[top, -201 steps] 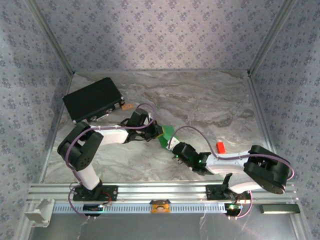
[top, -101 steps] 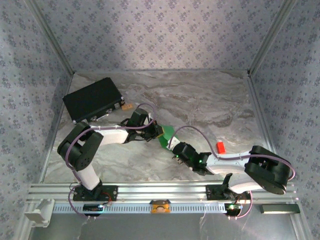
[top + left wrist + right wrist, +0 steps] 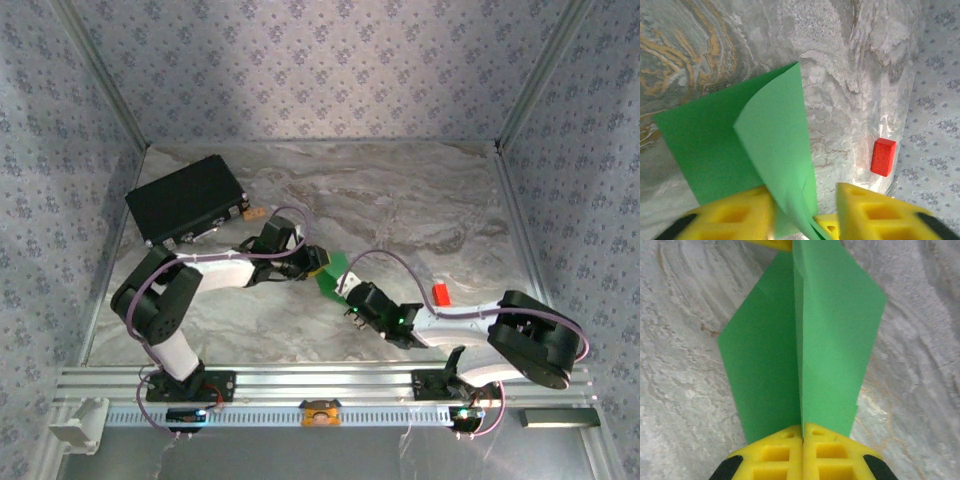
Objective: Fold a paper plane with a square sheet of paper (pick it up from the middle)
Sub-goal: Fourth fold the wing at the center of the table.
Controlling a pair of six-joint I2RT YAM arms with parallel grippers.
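On the marble table (image 3: 420,200), the biggest thing is a black rectangular case (image 3: 185,203), which lies flat in the far left corner, with a small orange-tan piece right beside it. Near the middle of the table, a little toward the arms, is the green sheet of paper (image 3: 334,270). It is partly folded: one flap lies on the table and another stands up from a crease, curling over it.

The two arms reach in from both sides and meet at this sheet. The right gripper (image 3: 803,432) holds it, with the yellow fingers pressed together on the raised fold at the edge nearest that arm. The left gripper (image 3: 804,195) is at the opposite edge. Its yellow fingers stand apart with a clear gap, and the thin curled flap passes between them without being pinched.

A small red block (image 3: 439,294) lies on the table to the right of the paper, near it but not touching.
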